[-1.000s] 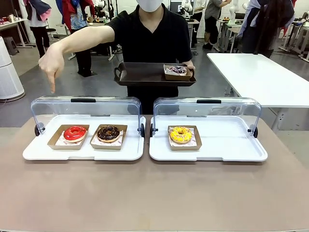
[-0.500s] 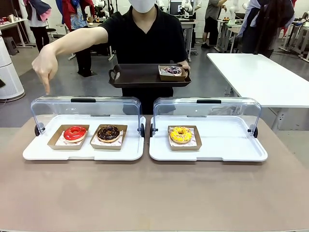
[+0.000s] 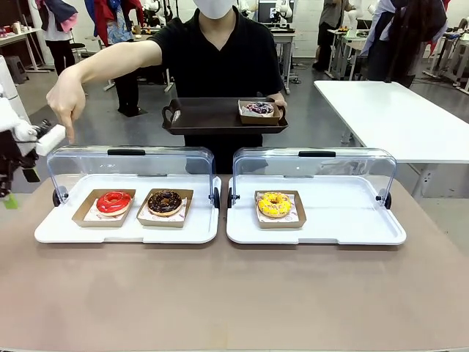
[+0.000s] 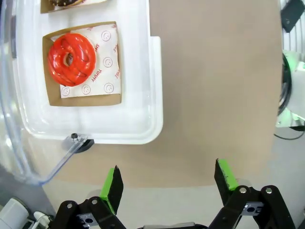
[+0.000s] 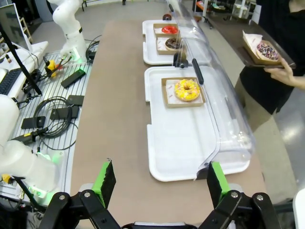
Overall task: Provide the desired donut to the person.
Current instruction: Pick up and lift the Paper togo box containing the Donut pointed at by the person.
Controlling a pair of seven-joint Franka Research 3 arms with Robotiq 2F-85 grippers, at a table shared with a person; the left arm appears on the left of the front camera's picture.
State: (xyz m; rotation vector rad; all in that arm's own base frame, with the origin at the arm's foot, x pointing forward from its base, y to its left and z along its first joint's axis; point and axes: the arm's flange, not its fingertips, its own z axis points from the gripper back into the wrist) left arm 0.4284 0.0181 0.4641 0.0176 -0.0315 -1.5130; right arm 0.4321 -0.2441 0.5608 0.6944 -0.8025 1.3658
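The person [image 3: 220,51] is standing at the table's [image 3: 234,293] far side, holding a dark tray [image 3: 205,117] with a purple donut [image 3: 259,108] in a box on it. The person's hand [image 3: 66,99] is pointing down above the raised lid [image 3: 124,165] of the left tray [image 3: 124,233], over the end where the red donut [image 3: 113,201] is lying. That donut is sitting in its card box, just beside the chocolate donut [image 3: 164,202]. The yellow donut [image 3: 274,204] is sitting alone on the right tray [image 3: 344,220]. The left tool [image 4: 169,180] is hanging with its jaws wide apart, gripping nothing, over bare table just beside the tray corner nearest the red donut. The right tool [image 5: 159,179] is likewise standing wide apart and empty, hovering off the right tray's outer end, well apart from the yellow donut.
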